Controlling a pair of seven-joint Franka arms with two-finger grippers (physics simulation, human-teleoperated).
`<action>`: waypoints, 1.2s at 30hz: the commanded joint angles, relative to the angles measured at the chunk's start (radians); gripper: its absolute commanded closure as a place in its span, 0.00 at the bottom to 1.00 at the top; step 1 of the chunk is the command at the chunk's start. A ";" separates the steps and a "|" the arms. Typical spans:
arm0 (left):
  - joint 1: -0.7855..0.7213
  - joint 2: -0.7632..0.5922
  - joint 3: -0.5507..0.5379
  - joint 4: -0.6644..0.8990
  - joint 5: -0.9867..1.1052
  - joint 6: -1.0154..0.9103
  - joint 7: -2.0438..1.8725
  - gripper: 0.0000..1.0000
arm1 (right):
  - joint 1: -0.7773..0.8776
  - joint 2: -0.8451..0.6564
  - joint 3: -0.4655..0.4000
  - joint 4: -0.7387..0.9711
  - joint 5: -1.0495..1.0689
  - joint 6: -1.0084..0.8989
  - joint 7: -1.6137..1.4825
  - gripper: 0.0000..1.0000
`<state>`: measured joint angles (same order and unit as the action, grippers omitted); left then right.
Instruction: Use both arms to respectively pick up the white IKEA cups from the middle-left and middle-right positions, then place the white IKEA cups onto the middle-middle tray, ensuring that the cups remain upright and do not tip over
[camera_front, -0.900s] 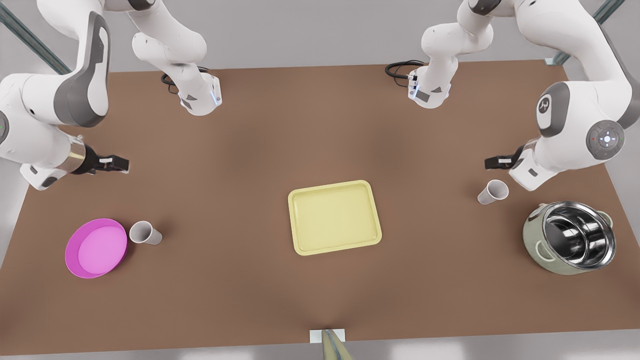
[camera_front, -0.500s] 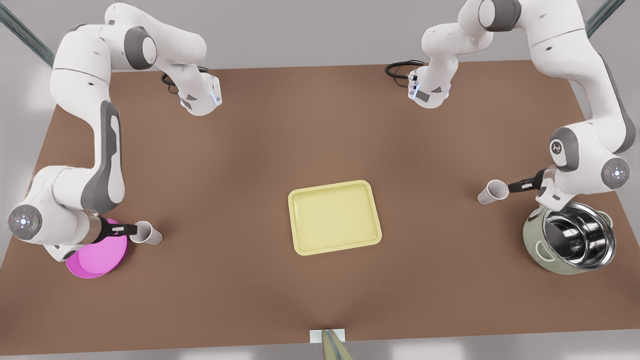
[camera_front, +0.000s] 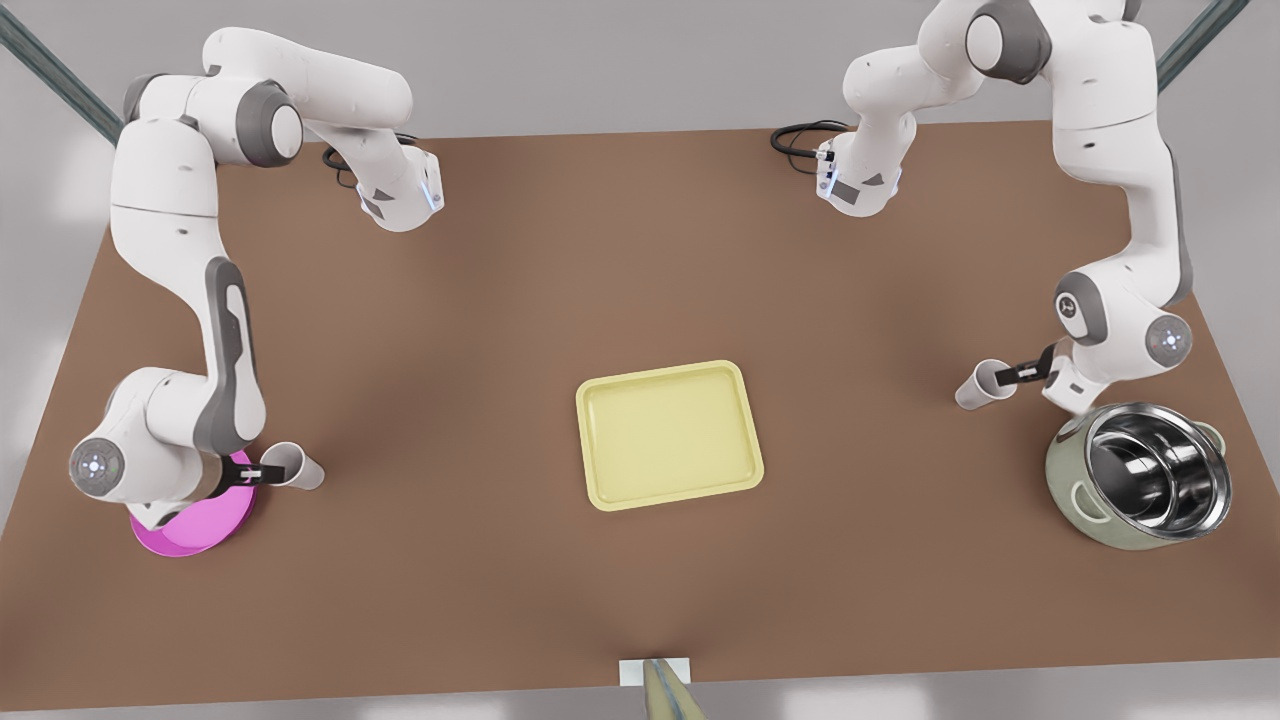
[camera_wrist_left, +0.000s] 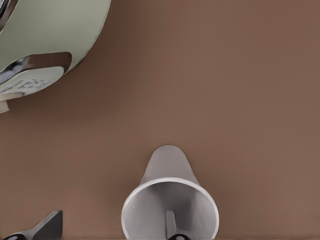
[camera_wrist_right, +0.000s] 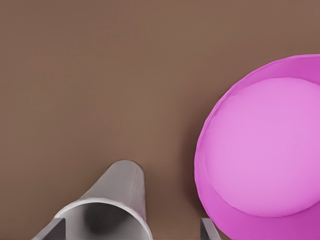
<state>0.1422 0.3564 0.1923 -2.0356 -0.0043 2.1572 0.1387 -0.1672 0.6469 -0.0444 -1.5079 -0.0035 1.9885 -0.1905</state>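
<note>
White cups: left claw (camera_front: 1012, 374) straddles one rim (camera_front: 986, 385), right claw (camera_front: 262, 469) brackets the other (camera_front: 291, 466), both spread; off-centre squeezing could tip them.

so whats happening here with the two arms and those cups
Each arm has lowered to one white cup. The left hand is at the cup beside the steel pot, one finger inside its rim and one outside. The right hand straddles the rim of the other cup next to the pink bowl. Both cups stand upright on the table, not lifted. The yellow tray in the middle holds nothing so far.
</note>
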 joint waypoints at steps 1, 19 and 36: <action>0.000 0.009 0.003 -0.011 0.001 0.067 0.101 0.00 | -0.002 0.000 0.000 -0.015 0.002 0.067 -0.044 0.00; -0.070 -0.048 0.001 0.000 -0.040 0.012 -0.042 0.79 | -0.025 -0.007 0.001 -0.129 0.005 0.108 -0.044 0.36; -0.268 0.208 -0.467 0.384 -0.235 0.015 -0.826 0.79 | 0.336 -0.030 0.155 -0.002 0.128 0.130 0.039 0.79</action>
<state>-0.1191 0.5576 -0.2671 -1.6536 -0.2345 2.0756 -0.2516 0.1369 0.6187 0.1097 -1.5187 0.0923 2.1148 -0.2148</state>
